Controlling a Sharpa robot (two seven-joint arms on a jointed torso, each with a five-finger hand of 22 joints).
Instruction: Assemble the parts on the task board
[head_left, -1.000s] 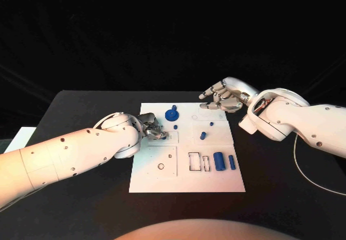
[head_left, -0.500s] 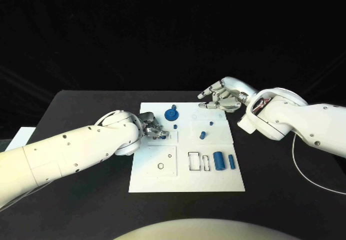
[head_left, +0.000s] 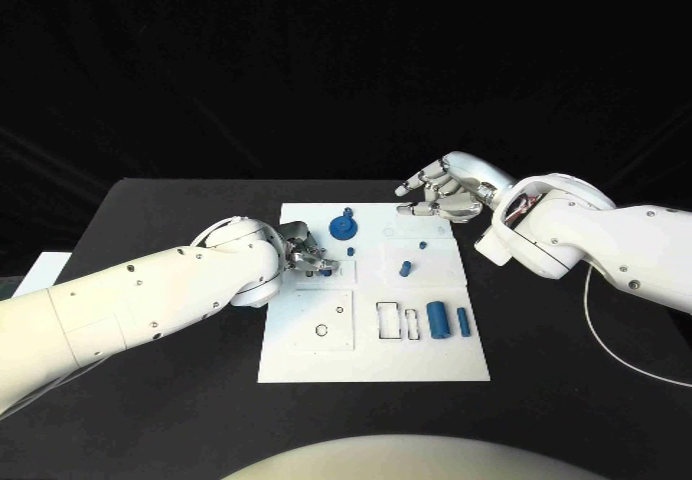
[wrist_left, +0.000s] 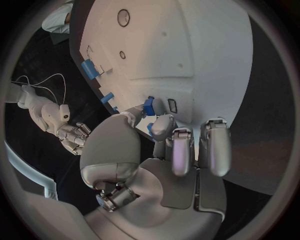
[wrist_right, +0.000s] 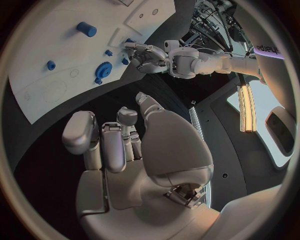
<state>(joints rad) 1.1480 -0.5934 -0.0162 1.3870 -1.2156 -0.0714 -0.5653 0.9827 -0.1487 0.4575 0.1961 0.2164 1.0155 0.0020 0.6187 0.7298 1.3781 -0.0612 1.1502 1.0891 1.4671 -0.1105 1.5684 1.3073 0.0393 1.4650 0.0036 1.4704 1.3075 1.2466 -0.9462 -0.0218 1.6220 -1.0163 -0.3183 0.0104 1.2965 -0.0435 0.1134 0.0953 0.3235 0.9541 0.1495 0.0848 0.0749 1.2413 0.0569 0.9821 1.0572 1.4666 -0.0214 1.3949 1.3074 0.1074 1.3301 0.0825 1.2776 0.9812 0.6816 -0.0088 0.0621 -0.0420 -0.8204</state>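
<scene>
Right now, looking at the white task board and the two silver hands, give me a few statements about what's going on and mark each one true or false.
1. The left hand pinches a small blue part over the white task board. True.
2. The right hand holds a blue cylinder. False: it holds nothing, its fingers apart, at the board's far right corner.
3. The blue gear sits near the board's far edge. True.
4. The two blue cylinders lie on the black table, off the board. False: they lie side by side on the board, on its right side.
5. The two hands touch each other. False: they are apart.
</scene>
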